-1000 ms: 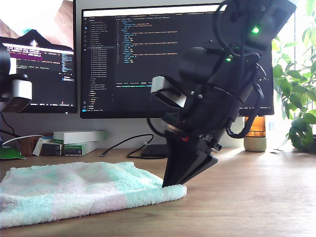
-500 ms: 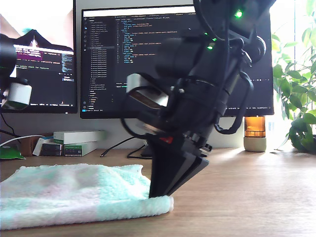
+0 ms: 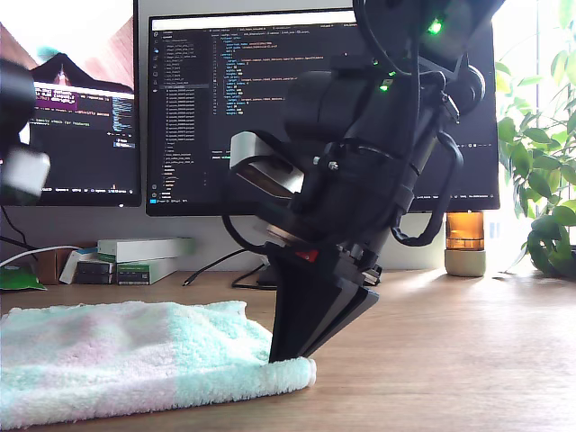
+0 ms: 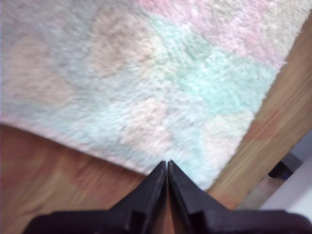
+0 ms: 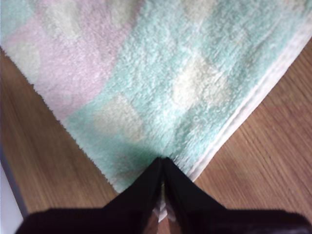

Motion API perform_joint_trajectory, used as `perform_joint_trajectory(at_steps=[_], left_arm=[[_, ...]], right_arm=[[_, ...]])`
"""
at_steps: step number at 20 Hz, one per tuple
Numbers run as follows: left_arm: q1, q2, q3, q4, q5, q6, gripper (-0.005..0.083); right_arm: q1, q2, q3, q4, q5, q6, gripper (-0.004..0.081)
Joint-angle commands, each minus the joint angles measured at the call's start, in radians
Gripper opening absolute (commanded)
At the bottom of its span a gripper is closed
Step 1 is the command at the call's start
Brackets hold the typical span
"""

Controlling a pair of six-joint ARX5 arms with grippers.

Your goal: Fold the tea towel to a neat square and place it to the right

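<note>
Toward 7 o'clock in the exterior view, one tea towel [image 3: 135,360] is lying flat on the wooden worktop [image 3: 450,360], its mint, pink and white bands running off that view's left edge. At its corner nearest the view's middle, my second gripper [image 3: 290,358] is standing steeply, tips down on the cloth. In the second wrist view its jaws [image 5: 163,163] are pressing together and pinching that mint corner of the tea towel [image 5: 195,73], where a doubled pale hem is showing and a bit of cloth is sitting between the tips.

My first gripper [image 4: 166,165] is also showing jaws pressed tight, the tips meeting the pale edge of the tea towel [image 4: 146,73] close to a corner. That picture is blurring, so I cannot tell whether any cloth is caught between them. Another arm [image 3: 18,171] is appearing as a smear at 9 o'clock in the exterior view, its jaws out of sight there.

Counting: one towel, two grippers. Behind, two monitors are glowing, one [image 3: 234,108] at 12 o'clock and one [image 3: 72,99] at 10 o'clock. One plant [image 3: 540,180] is leaning in at 3 o'clock of the exterior view.
</note>
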Motion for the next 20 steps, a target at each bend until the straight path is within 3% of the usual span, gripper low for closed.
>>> perform_joint_trajectory(at_steps=[1,7,14,17,20], left_arm=[[0.003,-0.061,-0.002,0.013,0.015,0.004,-0.0021],[0.003,-0.251,-0.002,0.044,0.100,0.003,-0.0021],[0.003,-0.471,-0.008,0.041,0.140,0.008,-0.0021],[0.003,-0.551,-0.050,0.029,0.163,0.031,-0.0021],[0.001,-0.617,-0.084,-0.025,0.161,0.092,-0.0021]], right_arm=[[-0.003,-0.024,-0.038,0.019,0.007,-0.003,-0.0012],[-0.003,-0.122,-0.038,0.058,0.008,-0.013,-0.0012],[-0.003,-0.166,-0.043,0.057,0.036,-0.144,-0.0012],[-0.002,-0.172,-0.085,0.076,0.027,-0.196,-0.0012],[0.002,-0.235,-0.190,0.145,0.008,-0.269,-0.0012]])
